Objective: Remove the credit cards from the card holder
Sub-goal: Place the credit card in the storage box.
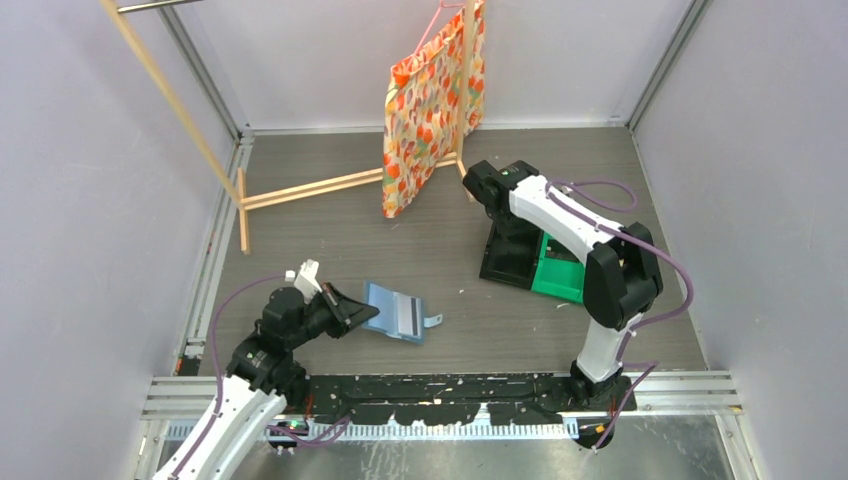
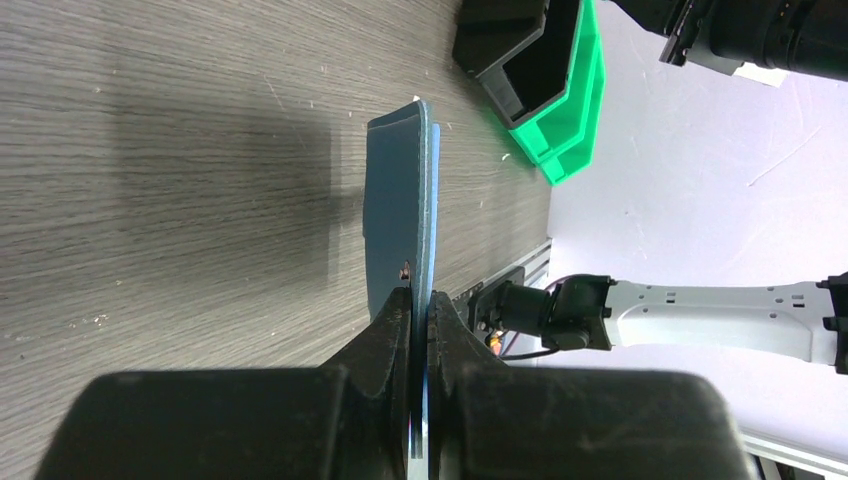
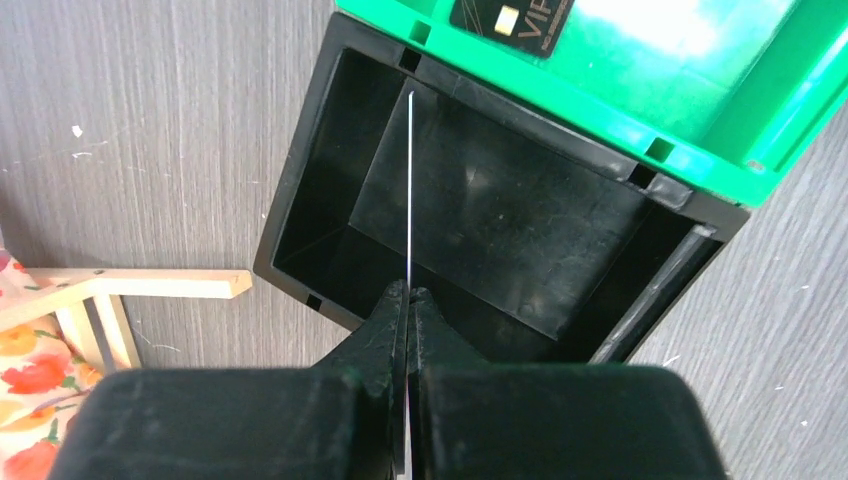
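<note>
The teal-blue card holder [image 1: 398,312] is held open above the table left of centre, its tab pointing right. My left gripper [image 1: 362,312] is shut on its left edge; in the left wrist view the card holder [image 2: 400,200] stands edge-on between the jaws of this gripper [image 2: 420,300]. My right gripper [image 1: 478,185] is at the back, shut on a thin credit card [image 3: 411,180] seen edge-on as a pale line. The right gripper [image 3: 409,292] holds it over the black bin [image 3: 290,200]. A dark credit card [image 3: 510,20] lies in the green bin [image 3: 640,140].
The black bin [image 1: 508,258] and green bin [image 1: 560,278] stand side by side at right of centre. A patterned orange bag [image 1: 430,100] hangs from a wooden rack [image 1: 300,190] at the back. Walls close in on the left, right and far sides.
</note>
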Available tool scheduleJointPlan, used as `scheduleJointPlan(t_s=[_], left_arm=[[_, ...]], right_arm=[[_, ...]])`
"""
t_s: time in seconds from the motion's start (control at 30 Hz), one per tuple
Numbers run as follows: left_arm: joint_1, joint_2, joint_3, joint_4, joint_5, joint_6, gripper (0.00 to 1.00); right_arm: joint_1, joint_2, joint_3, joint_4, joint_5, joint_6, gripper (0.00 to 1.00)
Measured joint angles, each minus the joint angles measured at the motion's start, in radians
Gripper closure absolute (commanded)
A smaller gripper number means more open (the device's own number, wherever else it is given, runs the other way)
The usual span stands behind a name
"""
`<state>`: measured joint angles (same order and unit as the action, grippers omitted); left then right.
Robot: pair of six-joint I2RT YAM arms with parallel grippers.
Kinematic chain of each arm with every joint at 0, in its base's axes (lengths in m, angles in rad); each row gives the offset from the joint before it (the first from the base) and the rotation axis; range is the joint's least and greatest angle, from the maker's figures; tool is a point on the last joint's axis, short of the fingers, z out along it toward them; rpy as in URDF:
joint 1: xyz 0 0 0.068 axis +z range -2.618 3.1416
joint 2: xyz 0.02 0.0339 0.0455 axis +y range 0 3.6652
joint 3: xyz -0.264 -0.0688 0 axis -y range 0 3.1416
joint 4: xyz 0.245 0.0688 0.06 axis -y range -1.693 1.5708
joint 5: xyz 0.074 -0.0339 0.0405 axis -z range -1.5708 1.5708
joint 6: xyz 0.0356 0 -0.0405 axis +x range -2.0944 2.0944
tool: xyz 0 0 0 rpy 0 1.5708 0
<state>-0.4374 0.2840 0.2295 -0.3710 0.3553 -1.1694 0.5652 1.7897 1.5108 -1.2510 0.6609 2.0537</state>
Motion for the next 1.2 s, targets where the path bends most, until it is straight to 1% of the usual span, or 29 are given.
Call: scheduleJointPlan(t_s=[0.13, 0.4, 0.53, 0.57, 0.6, 0.63, 0.67, 0.7, 0.83, 1.03, 1.2], left_arm=[[0.000, -0.009, 0.001, -0.023, -0.005, 0.000, 1.00], [0.000, -0.026, 0.021, -0.054, -0.005, 0.000, 0.99], [0.000, -0.039, 0.026, -0.065, -0.005, 0.000, 0.99], [0.000, -0.041, 0.027, -0.068, -0.004, 0.000, 0.99], [0.000, -0.043, 0.028, -0.069, -0.004, 0.000, 0.99], [0.000, -0.043, 0.028, -0.070, -0.004, 0.000, 0.99], [0.000, -0.046, 0.028, -0.072, -0.004, -0.001, 0.99], [0.000, -0.048, 0.028, -0.074, -0.004, -0.001, 0.99], [0.000, -0.070, 0.028, -0.083, -0.005, -0.004, 0.99], [0.000, -0.118, 0.028, -0.113, -0.005, -0.010, 1.00], [0.000, -0.154, 0.028, -0.130, -0.004, -0.027, 1.00]], right_arm=[[-0.025, 0.021, -0.004, 0.041, -0.059, 0.002, 0.99], [-0.059, 0.113, 0.011, 0.082, -0.134, 0.007, 0.99], [-0.075, 0.134, 0.013, 0.106, -0.159, 0.008, 0.99], [-0.079, 0.140, 0.019, 0.104, -0.162, 0.009, 0.94], [-0.082, 0.146, 0.027, 0.105, -0.163, 0.010, 0.81], [-0.086, 0.154, 0.036, 0.107, -0.164, 0.011, 0.63], [-0.090, 0.159, 0.041, 0.117, -0.167, 0.011, 0.58], [-0.092, 0.159, 0.041, 0.119, -0.167, 0.011, 0.55], [-0.098, 0.161, 0.041, 0.162, -0.173, 0.011, 0.54], [-0.105, 0.165, 0.041, 0.193, -0.173, 0.011, 0.59], [-0.107, 0.166, 0.045, 0.202, -0.164, 0.011, 0.59]])
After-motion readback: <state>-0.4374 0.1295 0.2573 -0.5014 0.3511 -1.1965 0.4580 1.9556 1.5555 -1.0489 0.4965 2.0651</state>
